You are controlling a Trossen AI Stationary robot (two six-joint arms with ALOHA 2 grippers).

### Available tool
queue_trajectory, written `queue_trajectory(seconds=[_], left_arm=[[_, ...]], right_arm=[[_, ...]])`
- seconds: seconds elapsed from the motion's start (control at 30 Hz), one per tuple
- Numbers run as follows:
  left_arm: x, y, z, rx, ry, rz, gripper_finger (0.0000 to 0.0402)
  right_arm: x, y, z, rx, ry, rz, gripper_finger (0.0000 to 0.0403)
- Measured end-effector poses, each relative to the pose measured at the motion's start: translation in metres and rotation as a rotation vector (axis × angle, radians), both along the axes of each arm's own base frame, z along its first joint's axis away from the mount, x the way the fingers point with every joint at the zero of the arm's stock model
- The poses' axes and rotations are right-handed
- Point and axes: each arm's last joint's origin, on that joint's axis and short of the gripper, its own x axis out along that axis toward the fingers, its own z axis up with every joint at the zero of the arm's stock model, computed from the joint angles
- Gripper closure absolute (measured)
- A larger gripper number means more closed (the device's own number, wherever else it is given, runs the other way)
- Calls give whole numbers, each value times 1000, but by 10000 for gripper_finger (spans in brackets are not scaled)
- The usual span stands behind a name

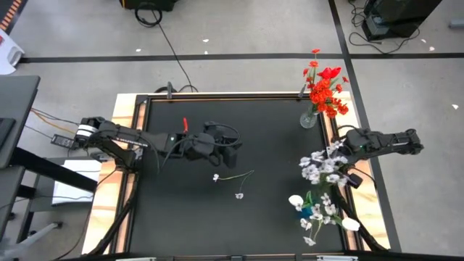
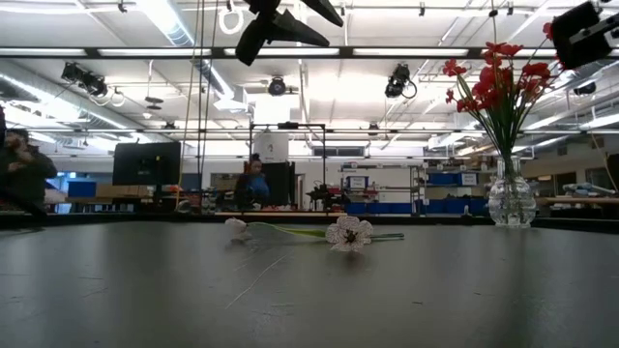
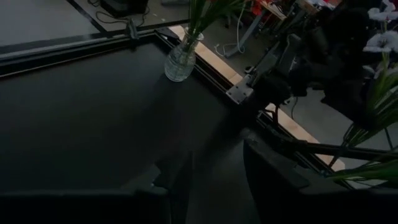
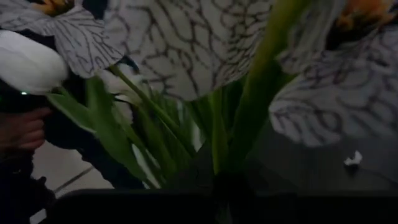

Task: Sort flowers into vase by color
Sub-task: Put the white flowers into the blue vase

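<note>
Red flowers [image 1: 325,90] stand in a glass vase [image 1: 309,119] at the table's far right corner, also seen in the low view [image 2: 510,198]. A loose stem with small white blooms [image 1: 235,176] lies flat on the table's middle [image 2: 348,233]. My left gripper [image 1: 230,141] hovers open above the table, a little to the far side of that stem [image 3: 205,186]. At the table's right edge my right gripper [image 1: 349,176] is shut on a bunch of white and pale-blue flowers [image 1: 322,188]. My right gripper pinches several green stalks [image 4: 217,155] of the white bunch between its two fingers. The veined white blooms [image 4: 186,43] spread out just ahead of the fingers. Whether any part of the bunch rests on the table does not show.
The black table has a raised frame and pale wooden side strips [image 1: 119,181]. Cables loop around my left arm [image 1: 221,130]. A small white bloom of the loose stem lies on the dark tabletop. People and benches stand in the room beyond the table's far edge.
</note>
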Motion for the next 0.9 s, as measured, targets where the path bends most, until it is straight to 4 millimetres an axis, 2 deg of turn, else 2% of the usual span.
queue_trajectory(seconds=[0.17, 0.3, 0.53, 0.73, 0.9], left_arm=[[0, 4, 0, 0, 0, 11, 251], [0, 4, 0, 12, 5, 6, 251], [0, 3, 0, 20, 11, -7, 251], [1, 4, 0, 40, 22, -32, 251], [1, 4, 0, 53, 27, -37, 251]], right_arm=[[15, 0, -6, -45, 81, -100, 376], [22, 0, -8, -86, 72, -111, 375], [23, 4, -6, -109, 19, -69, 369], [24, 6, 1, -91, -59, -53, 338], [21, 11, -6, -147, -39, 52, 325]])
